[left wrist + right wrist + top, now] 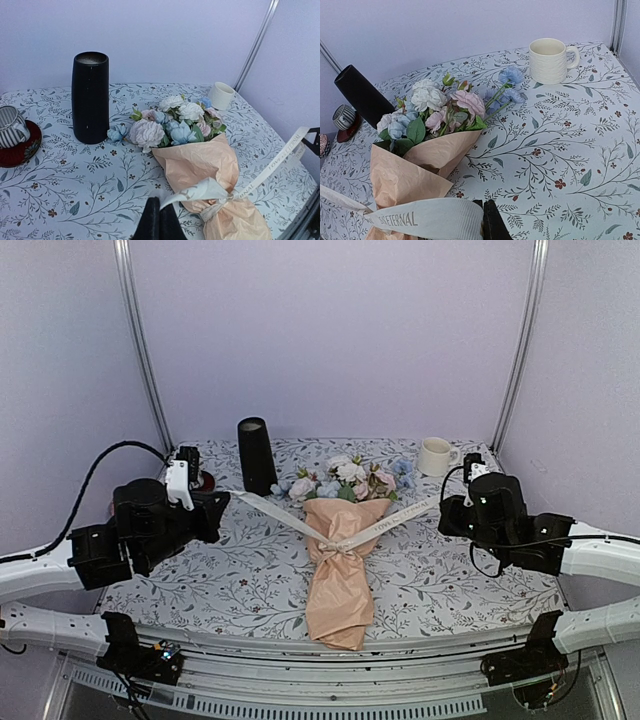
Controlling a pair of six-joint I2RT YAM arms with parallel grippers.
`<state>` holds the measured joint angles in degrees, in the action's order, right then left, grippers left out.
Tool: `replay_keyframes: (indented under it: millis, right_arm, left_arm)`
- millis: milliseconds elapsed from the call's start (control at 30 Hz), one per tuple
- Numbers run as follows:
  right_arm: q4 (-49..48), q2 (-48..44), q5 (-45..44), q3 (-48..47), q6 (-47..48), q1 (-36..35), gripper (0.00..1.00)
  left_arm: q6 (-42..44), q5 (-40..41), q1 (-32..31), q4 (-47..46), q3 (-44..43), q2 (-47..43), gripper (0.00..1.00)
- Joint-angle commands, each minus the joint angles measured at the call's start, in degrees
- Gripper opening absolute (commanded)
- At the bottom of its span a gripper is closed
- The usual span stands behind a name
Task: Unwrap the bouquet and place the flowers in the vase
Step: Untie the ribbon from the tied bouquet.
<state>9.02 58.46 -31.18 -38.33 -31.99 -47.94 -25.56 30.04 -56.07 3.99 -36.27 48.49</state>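
The bouquet (340, 575) is lying flat on the leaf-patterned counter (200, 570) in the middle of the overhead view. Its peach paper is pointing toward the bottom edge and the flowers (345, 478) are fanning out toward the top. Their stems are hiding mostly inside the paper.

The cream ribbon (285, 515) is sitting knotted around the wrap, its two tails stretching out in a shallow V, one toward each arm. The left gripper (159, 220) is showing only as dark tips at the bottom edge of its own camera, jaws clamped on the left tail. The right gripper (489, 222) is peeking in at the bottom centre of its view, jaws clamped on the right tail. The printing there is only partly readable, ending in "ETERNAL".

The black vase (256, 455) is standing upright at the upper left of the blooms. Whether the nearest blue flower is touching it is hard to tell. A striped cup (11, 127) on a red saucer (20, 150) is being cropped by the left edge of the left wrist view, and overhead the left arm is mostly covering it. A white mug (435, 456) is standing at the upper right.
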Motion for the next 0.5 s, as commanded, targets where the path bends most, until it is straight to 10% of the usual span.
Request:
replay_keyframes:
  millis: [0,467]
  right_arm:
    - [-0.7,0.4,0.1,1.2,-0.9,0.2,0.03]
    - [3.9,-3.9,-5.9,-0.6,0.6,0.6,0.02]
  left_arm:
    - [-1.2,0.1,0.7,-0.7,1.8,-0.3,0.00]
    - [-0.9,6.1,3.3,6.8,0.2,-4.4,0.00]
